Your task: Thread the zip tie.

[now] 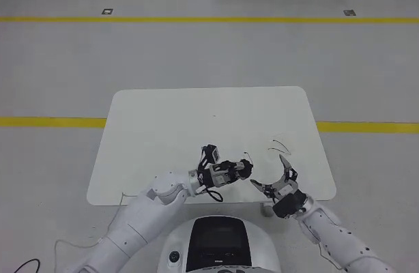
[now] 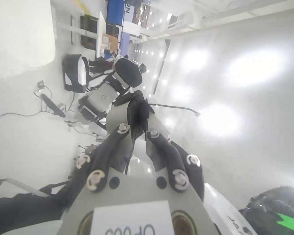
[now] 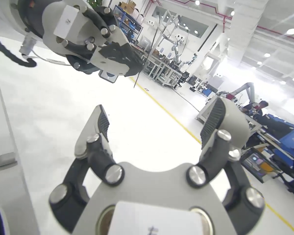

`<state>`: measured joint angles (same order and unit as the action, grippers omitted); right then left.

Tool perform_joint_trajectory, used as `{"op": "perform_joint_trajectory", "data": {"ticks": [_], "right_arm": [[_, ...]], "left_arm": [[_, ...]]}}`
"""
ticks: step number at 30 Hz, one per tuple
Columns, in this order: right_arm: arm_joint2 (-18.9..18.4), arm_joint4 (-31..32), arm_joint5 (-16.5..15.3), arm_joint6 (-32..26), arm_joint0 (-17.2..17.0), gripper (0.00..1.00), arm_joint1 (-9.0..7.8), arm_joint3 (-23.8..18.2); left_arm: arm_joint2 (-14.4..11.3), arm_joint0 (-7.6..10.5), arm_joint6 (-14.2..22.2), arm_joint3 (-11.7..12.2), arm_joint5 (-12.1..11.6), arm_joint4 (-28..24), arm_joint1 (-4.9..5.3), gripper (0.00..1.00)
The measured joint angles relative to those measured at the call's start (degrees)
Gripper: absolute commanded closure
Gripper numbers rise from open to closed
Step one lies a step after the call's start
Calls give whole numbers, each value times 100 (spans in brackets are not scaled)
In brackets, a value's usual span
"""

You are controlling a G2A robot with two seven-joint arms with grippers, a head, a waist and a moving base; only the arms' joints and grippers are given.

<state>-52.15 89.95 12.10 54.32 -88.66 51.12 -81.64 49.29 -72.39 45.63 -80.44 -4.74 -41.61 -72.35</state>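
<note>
My left gripper [image 1: 249,167] hovers over the table's [image 1: 162,136] near edge, shut on a thin black zip tie [image 2: 174,106]. In the left wrist view the tie sticks out sideways from the closed fingertips, ending in a small head. Seen from the right wrist, the same tie [image 3: 137,80] runs through the left gripper [image 3: 133,63] and pokes out below it. My right gripper [image 3: 159,119] stands open a short way off, facing the left one, with nothing between its ribbed pads [image 3: 212,118]. It also appears in the top view [image 1: 272,175].
Two more thin black zip ties lie loose on the table just beyond the two grippers. The rest of the white tabletop is bare. Yellow floor lines [image 1: 46,122] run past the table on both sides.
</note>
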Motion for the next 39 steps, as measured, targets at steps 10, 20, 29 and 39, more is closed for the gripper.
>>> {"op": "perform_joint_trajectory", "data": {"ticks": [10, 20, 29, 39], "right_arm": [[431, 0, 719, 328, 255, 0, -111, 161], [517, 0, 739, 570, 356, 0, -132, 158], [493, 0, 738, 785, 342, 43, -143, 156], [421, 0, 738, 784, 302, 64, -108, 180]], "left_arm": [[15, 54, 212, 4, -11, -58, 14, 100], [-23, 40, 341, -66, 139, -346, 15, 100], [-92, 83, 247, 19, 76, -407, -3, 100], [-145, 117, 196, 65, 38, -456, -21, 100]]}}
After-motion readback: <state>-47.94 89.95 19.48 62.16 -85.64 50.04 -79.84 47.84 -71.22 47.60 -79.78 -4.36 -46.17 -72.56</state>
